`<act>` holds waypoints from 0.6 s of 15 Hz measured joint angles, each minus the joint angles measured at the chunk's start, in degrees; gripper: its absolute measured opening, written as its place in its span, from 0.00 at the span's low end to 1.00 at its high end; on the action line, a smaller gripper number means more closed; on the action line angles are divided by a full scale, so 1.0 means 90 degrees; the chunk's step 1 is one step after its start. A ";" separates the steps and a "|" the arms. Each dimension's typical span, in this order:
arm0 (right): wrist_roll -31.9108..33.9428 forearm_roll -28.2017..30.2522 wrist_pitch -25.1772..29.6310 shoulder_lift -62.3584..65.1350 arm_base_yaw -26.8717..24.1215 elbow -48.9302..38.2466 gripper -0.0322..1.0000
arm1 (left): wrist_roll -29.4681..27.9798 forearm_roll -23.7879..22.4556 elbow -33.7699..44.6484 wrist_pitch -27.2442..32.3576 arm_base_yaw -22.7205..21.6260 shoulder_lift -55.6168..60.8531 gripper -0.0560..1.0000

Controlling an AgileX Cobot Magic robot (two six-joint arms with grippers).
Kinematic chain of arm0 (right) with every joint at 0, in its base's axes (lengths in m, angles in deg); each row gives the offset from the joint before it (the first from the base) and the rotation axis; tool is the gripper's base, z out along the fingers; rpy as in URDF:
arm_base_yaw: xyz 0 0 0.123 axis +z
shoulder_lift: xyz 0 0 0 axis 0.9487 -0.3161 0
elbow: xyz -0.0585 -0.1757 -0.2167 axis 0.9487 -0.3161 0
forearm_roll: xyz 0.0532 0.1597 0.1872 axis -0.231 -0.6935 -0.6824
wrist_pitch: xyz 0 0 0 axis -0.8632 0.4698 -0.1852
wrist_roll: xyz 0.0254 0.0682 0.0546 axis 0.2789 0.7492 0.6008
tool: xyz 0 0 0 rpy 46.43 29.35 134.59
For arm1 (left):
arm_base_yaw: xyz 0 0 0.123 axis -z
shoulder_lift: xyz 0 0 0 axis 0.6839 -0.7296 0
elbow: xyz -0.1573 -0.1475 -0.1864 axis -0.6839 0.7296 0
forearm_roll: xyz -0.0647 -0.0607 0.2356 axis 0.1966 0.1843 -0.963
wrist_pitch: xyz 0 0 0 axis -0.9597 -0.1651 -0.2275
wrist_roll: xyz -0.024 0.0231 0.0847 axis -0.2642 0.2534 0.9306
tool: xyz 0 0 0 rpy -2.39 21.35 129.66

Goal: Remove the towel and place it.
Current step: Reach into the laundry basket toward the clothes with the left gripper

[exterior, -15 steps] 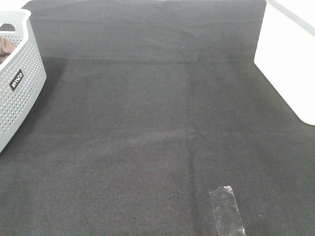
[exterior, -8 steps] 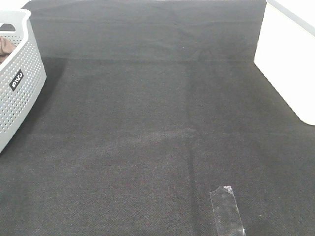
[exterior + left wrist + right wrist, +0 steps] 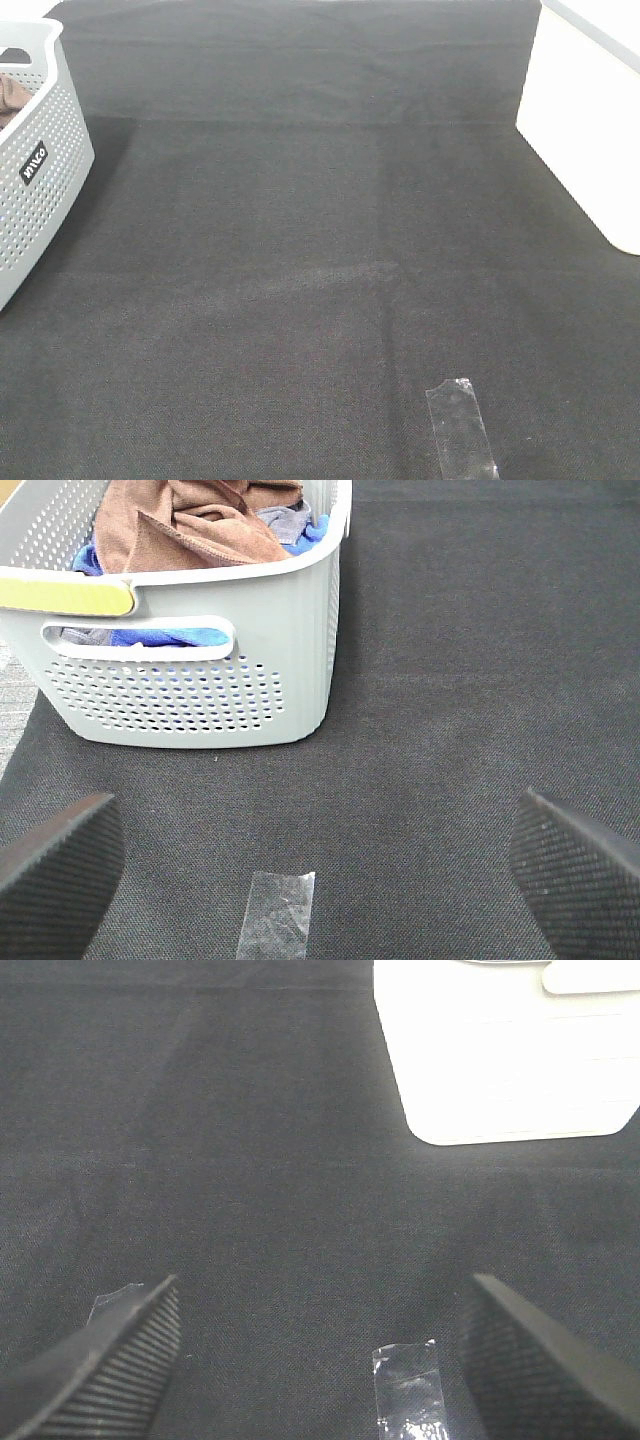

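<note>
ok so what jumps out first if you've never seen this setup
First, the pale grey perforated basket at the left edge of the dark mat, piled with cloth: the reddish-brown towel lies on top of some blue fabric. Next come the bright white container at the mat's right edge and a strip of clear tape stuck to the mat near its front, right of the middle.

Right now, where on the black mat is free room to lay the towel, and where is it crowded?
The middle of the black mat, between the grey basket on the left and the white container on the right, is bare. One flat tape strip lies near the front. It is crowded inside the basket: the brown towel lies heaped over blue cloths.
</note>
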 joint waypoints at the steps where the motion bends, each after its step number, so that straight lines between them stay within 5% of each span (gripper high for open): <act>1: 0.0000 0.0000 0.0000 0.0000 0.0000 0.0000 0.72 | 0.0000 0.0000 0.0000 0.0000 0.0000 0.0000 0.99; 9: 0.0000 0.0000 0.0000 0.0000 0.0000 0.0000 0.72 | 0.0095 -0.0019 0.0000 0.0000 0.0000 0.0000 0.99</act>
